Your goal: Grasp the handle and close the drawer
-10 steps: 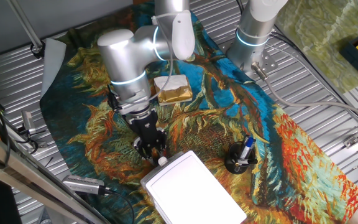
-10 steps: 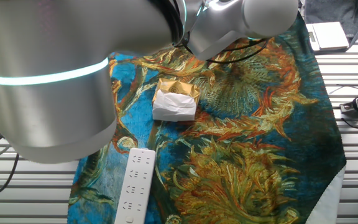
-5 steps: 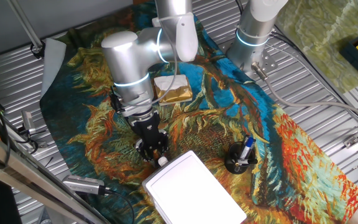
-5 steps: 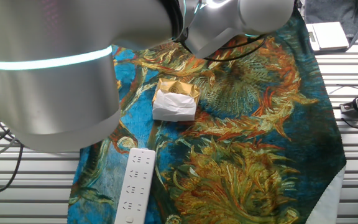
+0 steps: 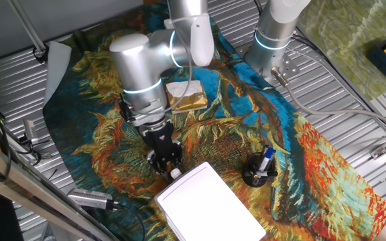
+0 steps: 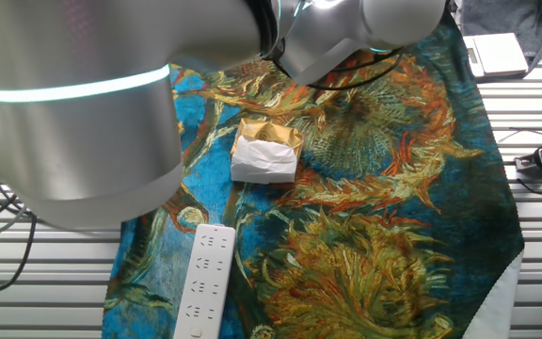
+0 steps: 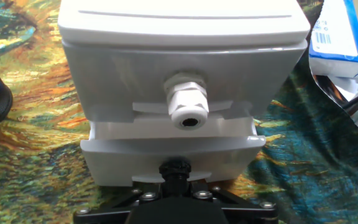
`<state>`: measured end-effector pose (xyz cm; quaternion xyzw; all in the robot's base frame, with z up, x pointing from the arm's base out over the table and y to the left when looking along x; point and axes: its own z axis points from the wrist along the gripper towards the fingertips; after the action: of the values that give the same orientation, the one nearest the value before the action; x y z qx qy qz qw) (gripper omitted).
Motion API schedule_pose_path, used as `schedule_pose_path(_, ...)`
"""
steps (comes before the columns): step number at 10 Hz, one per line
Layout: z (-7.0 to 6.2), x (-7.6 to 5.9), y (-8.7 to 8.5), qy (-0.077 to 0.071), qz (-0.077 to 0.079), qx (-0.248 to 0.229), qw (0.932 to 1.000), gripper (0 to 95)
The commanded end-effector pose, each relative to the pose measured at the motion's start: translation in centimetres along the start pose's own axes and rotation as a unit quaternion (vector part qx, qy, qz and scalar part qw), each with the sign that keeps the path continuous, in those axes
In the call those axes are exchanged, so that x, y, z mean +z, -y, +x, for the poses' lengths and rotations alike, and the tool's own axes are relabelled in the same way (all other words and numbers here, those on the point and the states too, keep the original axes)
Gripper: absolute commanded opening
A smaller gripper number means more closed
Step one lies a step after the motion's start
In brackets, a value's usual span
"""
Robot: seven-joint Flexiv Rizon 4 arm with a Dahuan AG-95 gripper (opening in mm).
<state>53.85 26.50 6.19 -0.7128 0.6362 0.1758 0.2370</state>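
The white flat-topped box (image 5: 210, 204) lies at the front of the cloth. In the hand view its front (image 7: 185, 68) fills the middle of the frame. The handle (image 7: 186, 111), a small round white knob, sticks out of the front and also shows in one fixed view (image 5: 175, 174). The light-grey drawer (image 7: 117, 154) juts slightly forward below the knob. My gripper (image 5: 165, 161) is right in front of the box, with its tips just beside the knob. In the hand view the gripper (image 7: 176, 171) is a single dark lump low against the drawer front, under the knob, with its jaws together. The other fixed view hides all this behind the arm.
A gold-and-white wrapped block (image 5: 187, 96) lies behind my arm and also shows in the other fixed view (image 6: 266, 151). A black cup with a pen (image 5: 259, 169) stands to the right of the box. A white power strip (image 6: 203, 282) lies on the cloth. A second robot base (image 5: 273, 37) stands at the back.
My arm and gripper have shifted slightly right, toward the box. The box edge has nudged a little the same way. There has been almost no motion in the last half second.
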Motion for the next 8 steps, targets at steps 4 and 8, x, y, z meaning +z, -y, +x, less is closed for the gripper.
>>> schedule_pose_path(4, -0.23, 0.24, -0.08, 0.0, 0.002, -0.001, 1.0, 0.0)
schedule_pose_path(8, -0.48, 0.45, -0.18, -0.001, 0.003, 0.0, 1.0, 0.0)
